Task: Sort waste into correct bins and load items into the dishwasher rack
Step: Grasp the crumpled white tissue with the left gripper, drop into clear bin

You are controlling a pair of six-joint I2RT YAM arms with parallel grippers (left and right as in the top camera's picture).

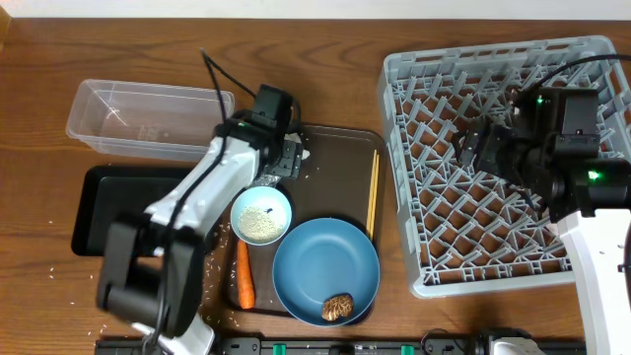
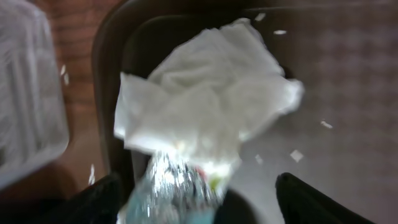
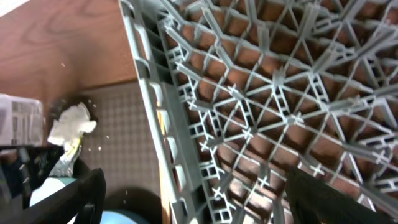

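The crumpled white paper [image 2: 205, 106] lies on the brown serving tray [image 1: 340, 158], with the silvery wrapper [image 2: 177, 183] just in front of it. My left gripper [image 2: 199, 208] hangs open over them, a finger on each side of the wrapper and not closed on it. In the overhead view the left gripper [image 1: 294, 158] partly hides both. My right gripper [image 1: 475, 148] is open and empty above the left part of the grey dishwasher rack [image 1: 503, 163]. In the right wrist view that gripper [image 3: 199, 205] straddles the rack's left rim [image 3: 152, 106], with the paper [image 3: 71, 121] far left.
A white bowl [image 1: 261, 215] with rice, an orange carrot [image 1: 245, 276], a blue plate [image 1: 325, 266] bearing a brown lump [image 1: 337, 308] and chopsticks [image 1: 373, 192] lie on the brown tray. The clear tub [image 1: 148, 118] and black tray [image 1: 104, 207] sit at the left. Rice grains are scattered about.
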